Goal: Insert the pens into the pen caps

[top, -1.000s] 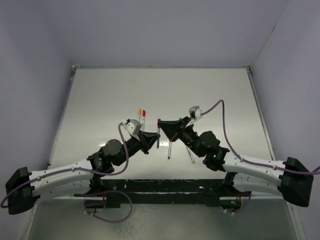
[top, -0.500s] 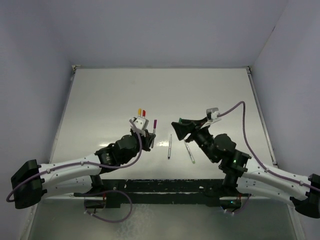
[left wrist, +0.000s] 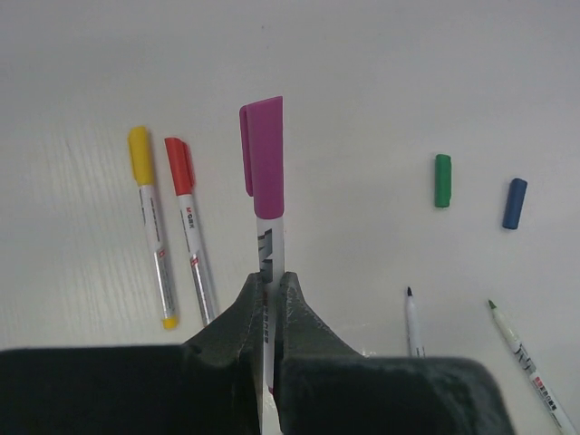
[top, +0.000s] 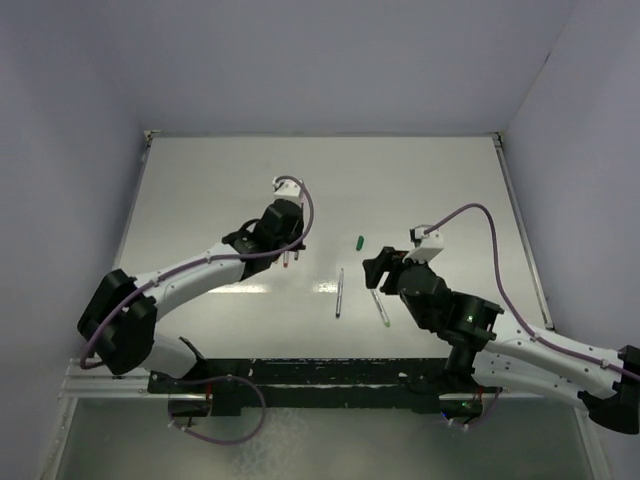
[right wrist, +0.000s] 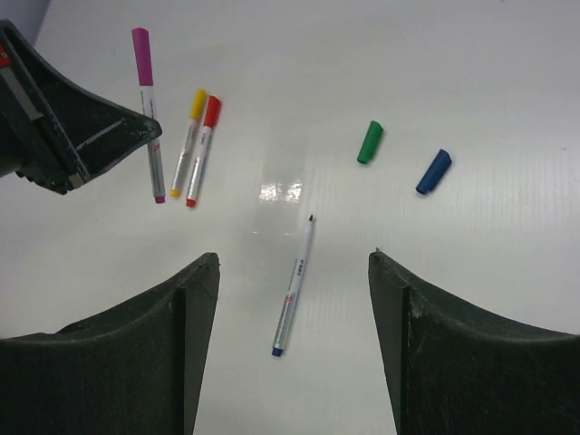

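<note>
My left gripper [left wrist: 269, 276] is shut on the barrel of a pen whose purple cap [left wrist: 263, 159] is on and points away from me. Beside it on the table lie a yellow-capped pen [left wrist: 149, 227] and a red-capped pen [left wrist: 190, 231]. A green cap [left wrist: 442, 180] and a blue cap [left wrist: 515, 203] lie loose to the right. Two uncapped pens [top: 339, 292] [top: 381, 308] lie nearer the arm bases. My right gripper [right wrist: 294, 258] hangs open and empty above the blue-ended pen [right wrist: 293, 288].
The white table [top: 200, 200] has a raised rim along its left and right sides. Grey walls close it in at the back and on both sides. The left arm [top: 190, 275] stretches diagonally across the near left of the table.
The two grippers were joined at the table's middle. The right gripper has opened and drawn back. The left arm has moved toward the back of the table with the purple-capped pen.
</note>
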Motion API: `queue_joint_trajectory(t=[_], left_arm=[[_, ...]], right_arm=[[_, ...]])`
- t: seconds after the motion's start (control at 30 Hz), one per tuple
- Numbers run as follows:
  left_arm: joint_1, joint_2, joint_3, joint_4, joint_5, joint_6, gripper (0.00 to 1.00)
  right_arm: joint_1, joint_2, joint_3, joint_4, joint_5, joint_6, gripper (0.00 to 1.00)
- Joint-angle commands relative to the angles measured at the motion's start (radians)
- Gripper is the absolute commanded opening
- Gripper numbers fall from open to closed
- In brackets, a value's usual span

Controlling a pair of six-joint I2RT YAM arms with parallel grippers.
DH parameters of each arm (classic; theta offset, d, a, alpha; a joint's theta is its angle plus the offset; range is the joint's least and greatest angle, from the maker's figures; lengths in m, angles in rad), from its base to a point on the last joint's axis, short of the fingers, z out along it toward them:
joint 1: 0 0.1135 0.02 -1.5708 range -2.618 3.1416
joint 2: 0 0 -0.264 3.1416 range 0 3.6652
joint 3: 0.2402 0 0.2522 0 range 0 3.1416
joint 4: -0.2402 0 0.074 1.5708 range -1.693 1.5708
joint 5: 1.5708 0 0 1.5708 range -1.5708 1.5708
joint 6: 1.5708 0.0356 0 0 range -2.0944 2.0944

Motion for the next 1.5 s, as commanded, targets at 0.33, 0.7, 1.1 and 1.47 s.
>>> queue_joint_trajectory(t=[0.33,0.7,1.1,1.47], left_arm=[[0.092,0.352,0.227,-0.156,0.182,-0.120,0.00],[0.115,0.428,0.244,-0.156,0.139,-0.164,0.00],[0.153,0.492,0.292,-0.181,0.115,-0.169,0.06],[0.156,0.505,0.331,-0.208,0.123,-0.154,0.19]], right_arm=[[0.002,0.026,0.057,-0.099,0.019,0.104,0.69],[0.003,0.033,0.027,-0.095,0.008,0.131,0.69],[0.003,0.030,0.002,-0.100,0.006,0.146,0.69],[0.002,0.046,-0.004,-0.093,0.003,0.142,0.69]])
